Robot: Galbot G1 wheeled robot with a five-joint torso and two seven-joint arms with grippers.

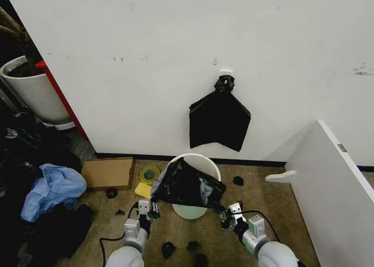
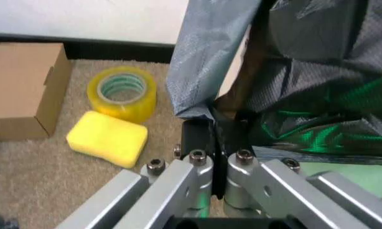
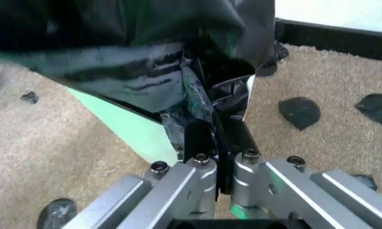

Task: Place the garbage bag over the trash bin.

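Carpet; glossy garbage bag [image 1: 188, 186] pinched, seemingly.

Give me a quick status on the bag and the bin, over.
Left gripper and right gripper both shut on the garbage bag. Bag stretched across the trash bin front, far rim still bare. Nothing in the way.

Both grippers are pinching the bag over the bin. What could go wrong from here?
1. The garbage bag covers only the front of the trash bin; the back rim is bare, so it may slide off when released.
2. The left gripper and right gripper each pinch a thin edge of film; pulling apart could tear it or slip it out.
3. The bin looks light, so tugging could tip it.
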